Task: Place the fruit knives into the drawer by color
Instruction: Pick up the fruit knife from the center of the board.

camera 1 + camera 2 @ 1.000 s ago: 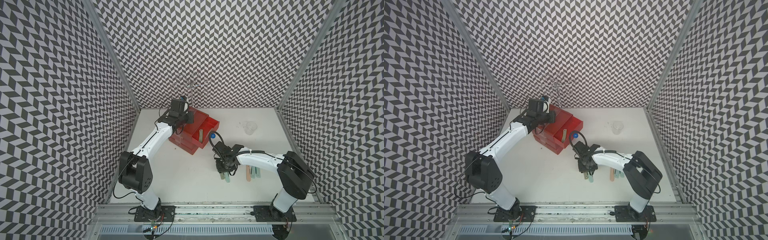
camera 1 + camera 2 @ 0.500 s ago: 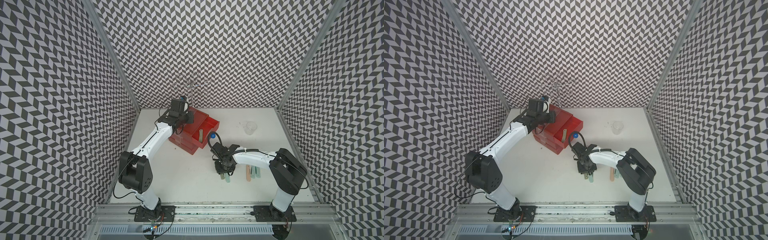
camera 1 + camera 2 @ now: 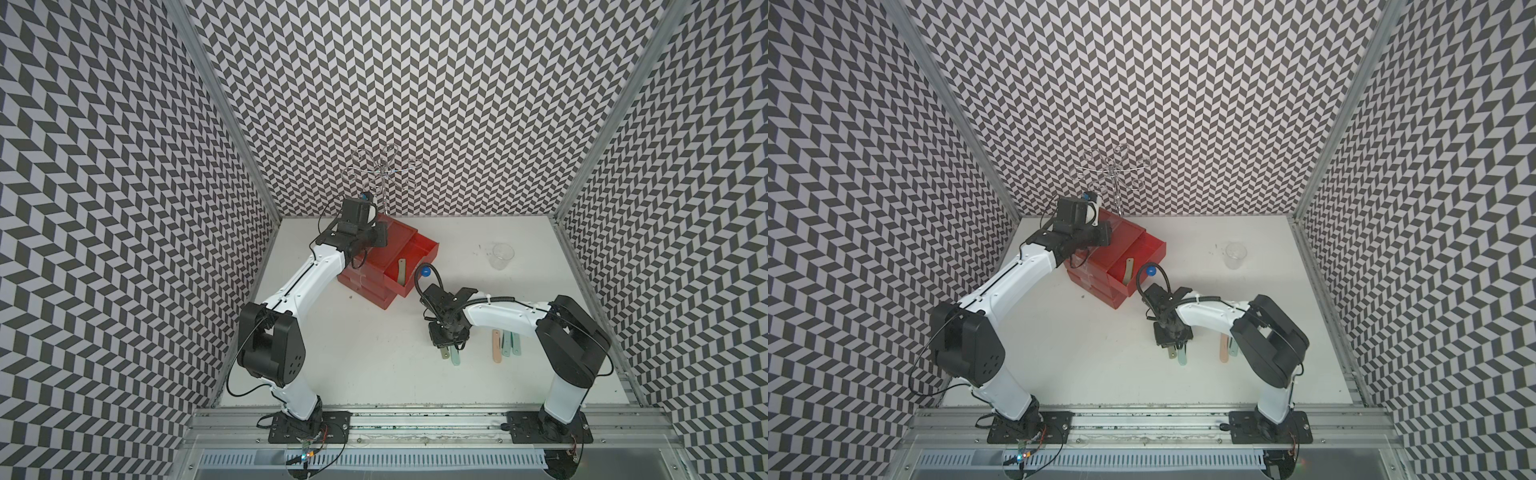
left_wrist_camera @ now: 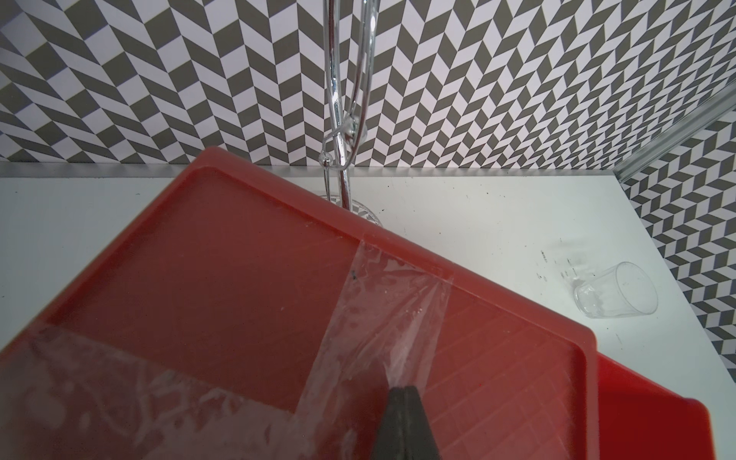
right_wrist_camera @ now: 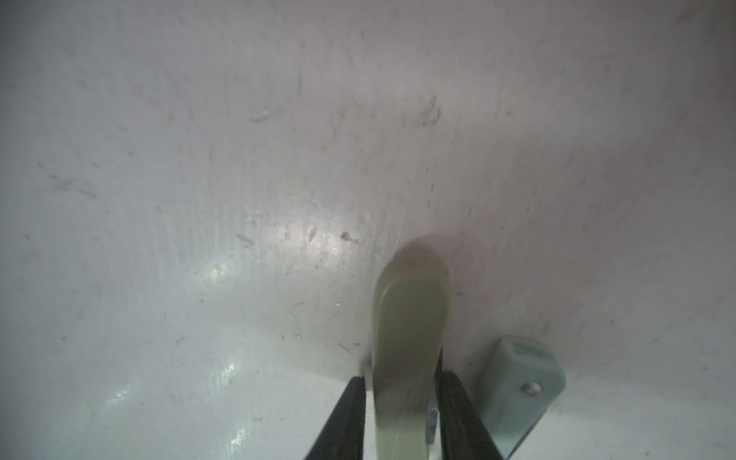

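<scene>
Item: grey-green knife (image 5: 410,326), on table (image 5: 199,199) at right arm; long axis runs straight out between right gripper (image 5: 401,381) fingers, which flank both long edges, firm grip unclear; teal knife (image 5: 517,382) just beside; left gripper (image 4: 404,402) closed empty, tip on drawer cabinet (image 4: 239,259) top

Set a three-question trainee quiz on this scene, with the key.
1. True or false: the left hand is shut, its tip on top of the red cabinet.
2. The table knife between the fingers of the right hand is: A peach-pink, B grey-green, C pale teal.
3. What lies in the open top drawer?
Key: 1 true. 2 B. 3 a second grey-green knife.
</scene>
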`<act>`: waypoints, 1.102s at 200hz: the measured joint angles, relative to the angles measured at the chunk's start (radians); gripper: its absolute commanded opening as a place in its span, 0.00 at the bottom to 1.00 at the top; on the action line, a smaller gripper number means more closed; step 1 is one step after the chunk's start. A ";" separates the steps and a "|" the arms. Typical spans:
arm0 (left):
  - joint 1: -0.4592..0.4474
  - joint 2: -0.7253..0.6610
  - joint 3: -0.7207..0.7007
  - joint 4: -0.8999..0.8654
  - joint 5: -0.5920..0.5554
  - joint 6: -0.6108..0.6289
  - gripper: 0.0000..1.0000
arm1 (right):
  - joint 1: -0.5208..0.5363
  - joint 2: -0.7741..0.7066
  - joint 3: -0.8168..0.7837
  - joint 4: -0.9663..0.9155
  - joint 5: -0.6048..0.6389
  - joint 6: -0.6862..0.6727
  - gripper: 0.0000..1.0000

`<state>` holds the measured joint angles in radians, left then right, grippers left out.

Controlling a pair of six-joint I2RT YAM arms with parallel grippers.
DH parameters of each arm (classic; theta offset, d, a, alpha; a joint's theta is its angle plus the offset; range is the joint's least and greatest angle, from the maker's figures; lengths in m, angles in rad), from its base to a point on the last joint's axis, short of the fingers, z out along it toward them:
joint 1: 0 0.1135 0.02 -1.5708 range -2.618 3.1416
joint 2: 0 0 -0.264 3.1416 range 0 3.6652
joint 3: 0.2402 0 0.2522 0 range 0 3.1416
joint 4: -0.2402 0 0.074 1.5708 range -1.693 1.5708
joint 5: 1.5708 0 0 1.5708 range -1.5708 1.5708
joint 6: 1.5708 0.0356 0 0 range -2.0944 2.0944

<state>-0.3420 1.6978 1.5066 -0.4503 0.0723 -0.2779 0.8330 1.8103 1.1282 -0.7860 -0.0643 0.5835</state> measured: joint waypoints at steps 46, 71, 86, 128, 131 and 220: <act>0.000 0.000 0.000 0.000 0.000 0.000 0.00 | 0.000 0.003 0.005 -0.010 0.024 0.004 0.19; 0.000 0.001 0.001 0.000 0.000 0.000 0.00 | 0.002 0.003 0.004 -0.010 0.027 0.005 0.16; -0.001 0.002 0.001 0.000 0.000 0.000 0.00 | 0.002 0.003 0.002 -0.009 0.029 0.005 0.15; -0.001 0.004 0.001 0.001 -0.003 0.000 0.00 | 0.003 -0.001 0.000 -0.010 0.034 0.004 0.15; -0.001 0.004 0.001 0.001 -0.003 0.000 0.00 | 0.003 -0.002 0.000 -0.010 0.035 0.003 0.15; -0.001 0.004 0.002 0.000 -0.004 0.000 0.00 | 0.003 -0.053 0.003 -0.081 0.090 -0.014 0.14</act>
<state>-0.3428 1.7020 1.5085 -0.4500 0.0681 -0.2779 0.8356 1.7576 1.1313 -0.8669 0.0261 0.5694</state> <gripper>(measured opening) 0.044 0.220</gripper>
